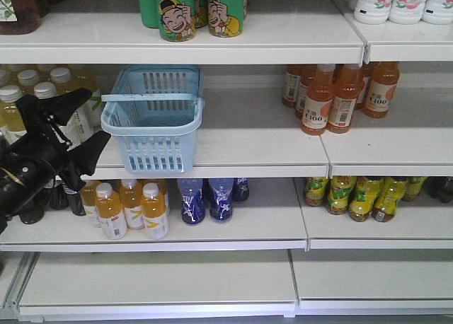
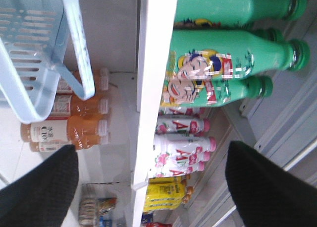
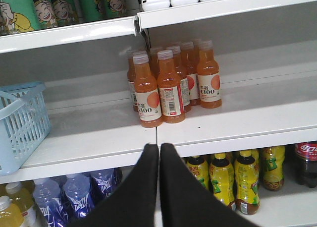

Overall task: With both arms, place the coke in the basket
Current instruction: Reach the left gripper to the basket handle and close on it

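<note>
Pale blue slotted plastic basket (image 1: 152, 153) on the white middle shelf (image 1: 255, 143), black wedge-shaped left gripper (image 1: 79, 129) just left of the basket, fingers spread wide apart, black right gripper (image 3: 159, 180) lower right of the basket, fingers pressed together holding nothing, orange juice bottles (image 1: 340, 97) right of the basket

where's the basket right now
In the front view the basket sits on the middle shelf, left of centre at its front edge, with orange bottles to its right.

The basket (image 1: 152, 122) is pale blue, slotted; juice bottles (image 1: 333, 97) to its right are orange with orange caps; top bottles (image 1: 195, 13) green with cartoon faces; my left gripper (image 2: 150, 151) and right gripper (image 3: 159, 151) black
</note>
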`<state>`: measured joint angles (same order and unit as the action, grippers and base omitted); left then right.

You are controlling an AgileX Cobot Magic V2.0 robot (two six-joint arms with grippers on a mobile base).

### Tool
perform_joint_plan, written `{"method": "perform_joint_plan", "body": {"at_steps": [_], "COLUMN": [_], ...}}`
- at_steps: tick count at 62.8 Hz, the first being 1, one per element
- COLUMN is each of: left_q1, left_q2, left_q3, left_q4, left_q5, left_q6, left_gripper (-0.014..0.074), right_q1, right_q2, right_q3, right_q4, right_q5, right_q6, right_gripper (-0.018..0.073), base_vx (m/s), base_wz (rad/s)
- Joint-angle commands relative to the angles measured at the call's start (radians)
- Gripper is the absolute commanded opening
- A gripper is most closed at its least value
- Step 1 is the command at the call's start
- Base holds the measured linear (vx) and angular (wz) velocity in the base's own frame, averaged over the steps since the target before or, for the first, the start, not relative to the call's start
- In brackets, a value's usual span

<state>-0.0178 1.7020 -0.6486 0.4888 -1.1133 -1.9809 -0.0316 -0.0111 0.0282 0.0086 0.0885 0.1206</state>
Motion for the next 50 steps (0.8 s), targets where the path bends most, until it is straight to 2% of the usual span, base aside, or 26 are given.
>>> {"method": "perform_joint_plan", "body": {"at_steps": [1,22,50], "left_q1": [-0.002,-0.002,-0.002], "left_q2": [0.031,0.192,0.274], "left_q3": [-0.068,-0.261,-0.366], "left_q4": [-0.041,-0.041,-0.049], "left_q5": [-0.127,-0.107,0.000], "left_q6": [-0.008,-0.014,-0.035], "left_gripper": [0.0586,0.0586,0.0586], "right_q1": [0.002,0.002,0.002], "right_q2": [-0.012,-0.012,-0.012], "right_q3": [0.008,0.008,0.008], "right_q4": [-0.009,-0.009,-0.009], "right_q5": [-0.070,-0.070,-0.070], "right_q6": [0.001,0.001,0.001], "right_gripper": [-0.0004,-0.0004,-0.0004], "base_vx": [0.00,0.00,0.00], "base_wz": [0.00,0.00,0.00]}}
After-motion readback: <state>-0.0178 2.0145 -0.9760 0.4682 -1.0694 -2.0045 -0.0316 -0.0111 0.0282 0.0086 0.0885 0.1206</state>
